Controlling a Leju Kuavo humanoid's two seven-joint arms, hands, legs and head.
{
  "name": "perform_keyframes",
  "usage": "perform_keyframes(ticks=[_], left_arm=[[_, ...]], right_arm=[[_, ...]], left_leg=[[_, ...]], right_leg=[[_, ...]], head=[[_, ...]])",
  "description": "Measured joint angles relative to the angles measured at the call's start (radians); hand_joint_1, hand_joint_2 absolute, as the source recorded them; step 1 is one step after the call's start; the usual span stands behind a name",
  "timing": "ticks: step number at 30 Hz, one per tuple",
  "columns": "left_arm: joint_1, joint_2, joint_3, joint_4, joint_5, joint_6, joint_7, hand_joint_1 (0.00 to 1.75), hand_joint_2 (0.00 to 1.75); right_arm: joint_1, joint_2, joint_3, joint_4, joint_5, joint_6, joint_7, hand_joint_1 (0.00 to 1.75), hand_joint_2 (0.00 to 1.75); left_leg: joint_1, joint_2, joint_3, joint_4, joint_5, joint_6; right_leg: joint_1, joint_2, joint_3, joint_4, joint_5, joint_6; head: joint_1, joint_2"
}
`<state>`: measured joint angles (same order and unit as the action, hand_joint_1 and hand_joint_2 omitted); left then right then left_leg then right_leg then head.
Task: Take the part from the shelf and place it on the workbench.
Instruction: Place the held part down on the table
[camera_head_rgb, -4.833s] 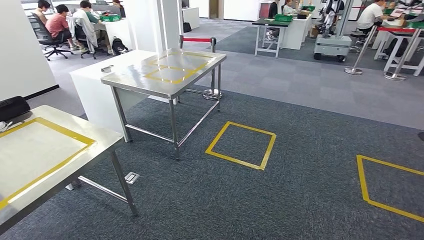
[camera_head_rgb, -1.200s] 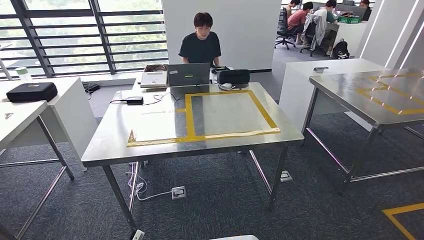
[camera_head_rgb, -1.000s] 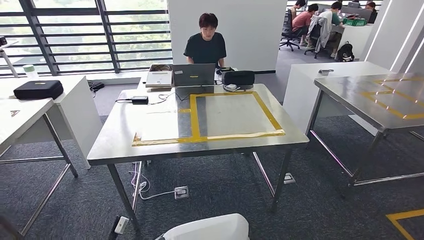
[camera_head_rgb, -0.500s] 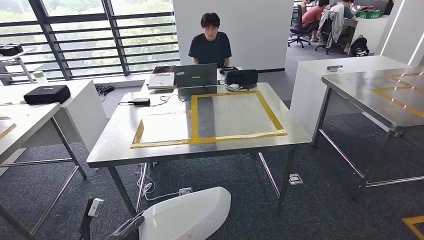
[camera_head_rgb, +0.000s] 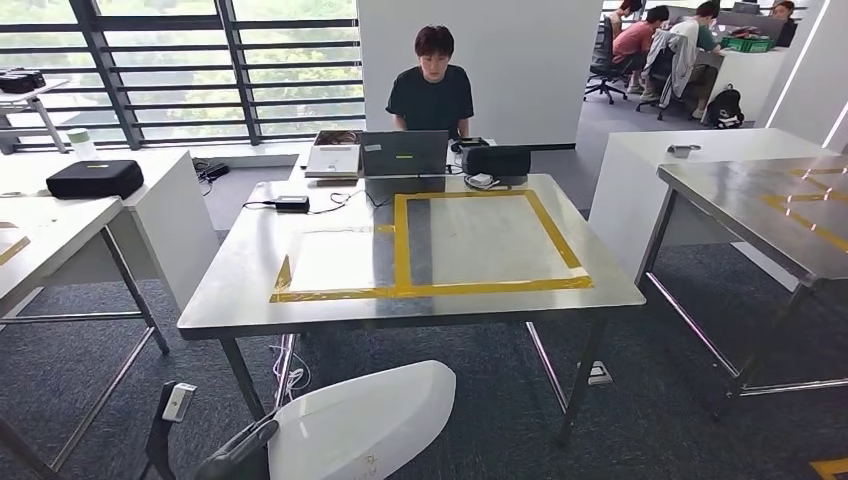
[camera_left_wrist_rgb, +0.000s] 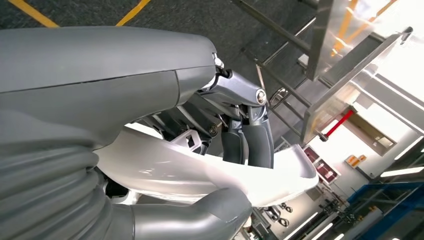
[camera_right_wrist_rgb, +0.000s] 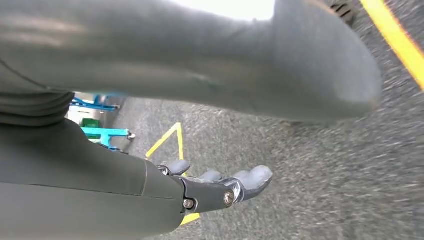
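1. Gripping the white moulded part, the left hand has its dark fingers wrapped over one face and its thick thumb under the other, so the part is clamped between them. In the head view the same part juts forward from the hand, held low and short of the workbench.
2. Beyond the held part stands the steel workbench, with a yellow-taped rectangle on its top; the tabletop sits higher than the part.
3. At the far edge of the bench, well away from the hand, sit a laptop, a dark case and a person working.
4. The right hand hangs over carpet, fingers apart and only slightly curled, holding nothing.
5. Risk, as I judge it: the part is broad, smooth and held at one end, so it could pivot or slip in the grasp. Carried this low, its leading edge could also strike the bench rim or a leg unless it is raised first.
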<state>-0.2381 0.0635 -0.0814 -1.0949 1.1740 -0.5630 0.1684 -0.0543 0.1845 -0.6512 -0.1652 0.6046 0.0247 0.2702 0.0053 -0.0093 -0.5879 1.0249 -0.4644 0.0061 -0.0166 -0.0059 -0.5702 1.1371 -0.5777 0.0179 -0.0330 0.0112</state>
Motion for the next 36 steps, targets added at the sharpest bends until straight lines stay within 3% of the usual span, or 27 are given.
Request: perform_keyframes(ticks=[2,3,4,5,7,8,10,13,15,18,19,20,23,25,28,30,32,34,35,36], left_arm=[[-0.006,-0.004,0.0,0.0,0.002,0.0,0.005,1.75,1.75],[-0.006,-0.006,0.0,0.0,0.003,0.0,0.008,1.75,1.75],[-0.006,-0.006,0.0,0.0,0.003,0.0,0.01,1.75,1.75],[-0.007,-0.007,-0.001,0.001,0.005,0.0,0.011,1.75,1.75],[-0.009,-0.008,-0.002,0.002,0.01,-0.003,0.012,1.75,1.75],[-0.011,-0.009,-0.003,0.004,0.013,-0.005,0.013,1.75,1.75],[-0.016,-0.01,-0.006,0.009,0.018,-0.009,0.013,1.75,1.75],[-0.02,-0.009,-0.009,0.013,0.022,-0.012,0.011,1.75,1.75],[-0.025,-0.009,-0.011,0.015,0.023,-0.014,0.01,1.75,1.75],[-0.03,-0.009,-0.014,0.022,0.025,-0.018,0.01,1.75,1.75],[-0.029,-0.01,-0.016,0.024,0.026,-0.019,0.01,1.75,1.75],[-0.029,-0.01,-0.017,0.026,0.026,-0.019,0.011,1.75,1.75],[-0.03,-0.009,-0.019,0.028,0.028,-0.022,0.01,1.75,1.75],[-0.031,-0.009,-0.022,0.032,0.03,-0.025,0.011,1.75,1.75],[-0.031,-0.009,-0.026,0.035,0.033,-0.027,0.01,1.75,1.75],[-0.034,-0.01,-0.028,0.035,0.035,-0.027,0.01,1.75,1.75],[-0.037,-0.012,-0.031,0.037,0.037,-0.027,0.01,1.75,1.75],[-0.037,-0.014,-0.034,0.04,0.038,-0.027,0.011,1.75,1.75],[-0.037,-0.014,-0.034,0.042,0.038,-0.027,0.011,1.75,1.75],[-0.037,-0.015,-0.034,0.044,0.038,-0.027,0.011,1.75,1.75]], right_arm=[[0.0,0.0,-0.001,0.0,-0.001,-0.001,-0.001,0.0,0.0],[0.001,0.0,-0.003,0.0,-0.002,-0.001,-0.001,0.0,0.0],[0.002,0.0,-0.004,0.0,-0.003,-0.002,-0.001,0.0,0.0],[0.004,0.0,-0.006,0.0,-0.004,-0.002,-0.001,0.0,0.0],[0.004,0.0,-0.009,0.0,-0.008,-0.003,-0.001,0.0,0.0],[0.004,0.0,-0.01,0.0,-0.009,-0.003,-0.002,0.0,0.0],[0.003,0.0,-0.014,0.0,-0.012,-0.003,-0.005,0.0,0.0],[0.005,0.0,-0.02,0.0,-0.014,-0.003,-0.001,0.0,0.0],[0.004,0.001,-0.024,0.0,-0.015,-0.003,0.0,0.0,0.0],[0.004,0.001,-0.026,0.0,-0.015,-0.003,0.0,0.0,0.0],[0.005,0.001,-0.027,0.0,-0.015,-0.003,0.0,0.0,0.0],[0.005,0.0,-0.028,0.0,-0.015,-0.003,0.0,0.0,0.0],[0.005,0.001,-0.03,0.0,-0.016,-0.003,-0.001,0.0,0.0],[0.004,0.001,-0.031,0.0,-0.017,-0.003,-0.004,0.0,0.0],[0.004,0.001,-0.032,0.0,-0.017,-0.003,-0.004,0.0,0.0],[0.003,0.001,-0.032,0.0,-0.017,-0.003,-0.001,0.0,0.0],[0.001,0.0,-0.032,0.0,-0.017,-0.003,-0.003,0.0,0.0],[0.002,0.0,-0.032,0.0,-0.016,-0.003,-0.003,0.0,0.0],[0.003,0.0,-0.032,0.0,-0.016,-0.003,-0.003,0.0,0.0],[0.003,0.0,-0.032,0.0,-0.016,-0.003,-0.002,0.0,0.0]], left_leg=[[-0.001,-0.001,0.008,0.001,-0.01,0.005],[-0.001,-0.003,0.012,0.002,-0.016,0.005],[-0.001,-0.004,0.019,0.003,-0.022,0.005],[-0.001,-0.006,0.027,0.005,-0.029,0.003],[-0.001,-0.007,0.044,0.006,-0.045,-0.003],[-0.001,-0.007,0.051,0.007,-0.052,-0.007],[-0.004,-0.008,0.055,0.007,-0.06,-0.019],[-0.004,-0.006,0.055,0.028,-0.061,-0.033],[-0.002,0.0,0.014,0.106,-0.075,-0.041],[0.0,0.003,-0.099,0.275,-0.143,-0.052],[0.0,0.003,-0.125,0.298,-0.152,-0.053],[0.0,0.003,-0.135,0.291,-0.139,-0.052],[-0.001,0.005,-0.086,0.117,-0.007,-0.042],[-0.007,0.009,-0.057,0.03,0.025,-0.03],[-0.007,0.008,-0.04,0.013,0.023,-0.011],[-0.003,0.006,-0.021,0.008,0.017,0.002],[-0.002,0.005,-0.006,0.006,0.005,0.012],[-0.004,0.002,0.003,0.007,-0.008,0.015],[-0.004,0.0,0.01,0.007,-0.015,0.014],[-0.005,-0.002,0.019,0.008,-0.022,0.012]], right_leg=[[0.001,0.002,-0.084,0.123,-0.041,0.006],[0.001,0.003,-0.122,0.166,-0.048,0.007],[0.001,0.003,-0.143,0.176,-0.034,0.007],[0.001,0.004,-0.143,0.145,0.002,0.005],[0.001,0.004,-0.105,0.019,0.097,0.0],[0.004,0.004,-0.087,-0.039,0.119,-0.005],[0.008,0.005,-0.072,-0.084,0.124,-0.016],[0.006,0.006,-0.055,-0.094,0.123,-0.037],[0.002,0.006,-0.037,-0.1,0.116,-0.048],[0.002,0.007,-0.017,-0.101,0.099,-0.053],[0.002,0.007,-0.009,-0.101,0.092,-0.053],[0.002,0.007,0.0,-0.101,0.084,-0.053],[0.003,0.008,0.034,-0.101,0.06,-0.047],[0.004,0.008,0.043,-0.102,0.046,-0.036],[0.007,0.007,0.048,-0.093,0.041,-0.019],[0.007,0.007,0.03,-0.042,0.031,-0.011],[0.006,0.008,-0.039,0.07,-0.007,-0.003],[0.006,0.008,-0.118,0.169,-0.043,0.002],[0.006,0.008,-0.14,0.178,-0.035,0.002],[0.007,0.008,-0.143,0.151,-0.004,0.001]], head=[[0.005,0.0],[0.006,0.0],[0.008,0.0],[0.009,0.0],[0.011,0.0],[0.012,0.0],[0.012,0.0],[0.009,0.0],[0.005,0.0],[0.0,0.0],[0.0,0.0],[-0.001,0.0],[-0.002,0.0],[-0.004,0.0],[-0.002,0.0],[0.001,0.0],[0.005,0.0],[0.009,0.0],[0.011,0.0],[0.012,0.0]])
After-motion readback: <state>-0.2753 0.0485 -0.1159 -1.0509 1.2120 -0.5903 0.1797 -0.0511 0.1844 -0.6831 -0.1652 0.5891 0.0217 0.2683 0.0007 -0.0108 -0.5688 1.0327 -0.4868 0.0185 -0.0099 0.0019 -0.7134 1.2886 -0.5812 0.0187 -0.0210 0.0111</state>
